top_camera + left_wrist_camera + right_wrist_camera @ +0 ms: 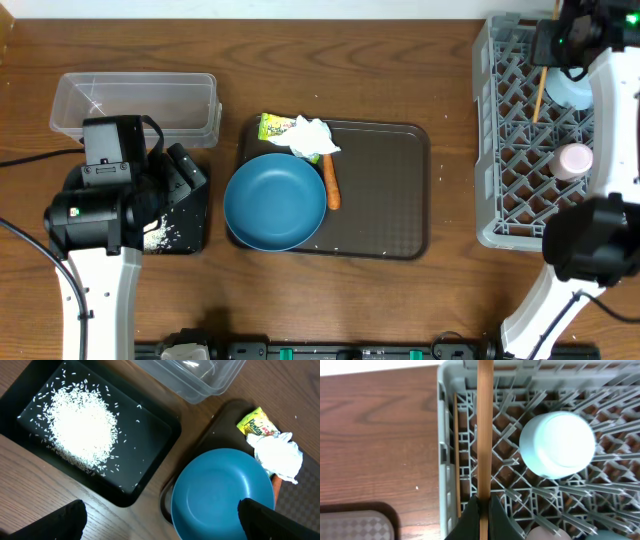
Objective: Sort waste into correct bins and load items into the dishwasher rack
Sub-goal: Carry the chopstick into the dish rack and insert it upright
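Note:
My right gripper (484,510) is shut on a wooden chopstick (485,425) and holds it over the left part of the grey dishwasher rack (447,435). The other chopstick (456,455) lies inside along the rack's left wall. A light blue bowl (557,445) sits upside down in the rack, with a small pink cup (575,160) nearer. My left gripper (165,525) is open and empty above the black tray, left of the dark blue plate (222,492). White rice (82,427) lies in the black tray (150,435). The clear tub (200,377) is beyond it. Wrapper (257,422), tissue (277,455) and carrot (332,185) lie beside the plate.
The plate, tissue, wrapper and carrot all rest on a large dark brown serving tray (385,190) in the middle of the wooden table. The rack (505,150) stands at the right edge. My left arm covers part of the black tray in the overhead view.

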Tool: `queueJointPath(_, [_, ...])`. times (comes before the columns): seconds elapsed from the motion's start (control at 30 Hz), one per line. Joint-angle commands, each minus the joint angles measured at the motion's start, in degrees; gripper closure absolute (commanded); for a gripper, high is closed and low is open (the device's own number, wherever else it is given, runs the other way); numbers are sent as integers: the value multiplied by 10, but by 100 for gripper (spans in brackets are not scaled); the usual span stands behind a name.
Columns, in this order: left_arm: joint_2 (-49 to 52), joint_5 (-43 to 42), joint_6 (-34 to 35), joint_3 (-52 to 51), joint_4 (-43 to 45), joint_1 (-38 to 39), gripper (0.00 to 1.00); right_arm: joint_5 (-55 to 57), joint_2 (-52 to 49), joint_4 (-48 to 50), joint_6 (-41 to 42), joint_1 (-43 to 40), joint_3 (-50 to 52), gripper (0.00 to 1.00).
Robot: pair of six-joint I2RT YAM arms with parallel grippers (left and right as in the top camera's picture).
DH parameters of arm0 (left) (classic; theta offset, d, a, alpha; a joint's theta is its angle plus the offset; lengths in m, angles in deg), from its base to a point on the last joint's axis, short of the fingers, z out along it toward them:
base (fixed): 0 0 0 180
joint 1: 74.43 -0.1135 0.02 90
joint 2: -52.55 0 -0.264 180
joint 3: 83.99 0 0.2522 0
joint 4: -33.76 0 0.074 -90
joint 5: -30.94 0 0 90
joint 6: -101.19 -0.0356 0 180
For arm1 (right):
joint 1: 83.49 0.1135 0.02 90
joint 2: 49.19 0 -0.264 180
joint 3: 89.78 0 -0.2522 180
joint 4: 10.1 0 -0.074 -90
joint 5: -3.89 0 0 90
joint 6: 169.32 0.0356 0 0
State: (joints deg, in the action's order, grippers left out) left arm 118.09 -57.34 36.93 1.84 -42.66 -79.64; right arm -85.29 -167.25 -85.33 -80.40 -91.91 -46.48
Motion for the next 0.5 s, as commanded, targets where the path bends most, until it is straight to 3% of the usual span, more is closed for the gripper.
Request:
queueJointPath(0.0, [0, 5, 5, 9, -1, -3, 1, -16, -56, 2, -18, -1, 1, 98])
queueJointPath(0.23, [0, 5, 5, 9, -1, -3, 1, -73, -97, 9, -15, -1, 1, 98])
queueJointPath(0.33, [0, 5, 5, 9, -1, -3, 1, -72, -98, 7, -11, 0, 1, 93])
queueJointPath(0.47, [0, 5, 5, 9, -1, -3, 1, -49, -98, -9, -11, 3, 0, 52])
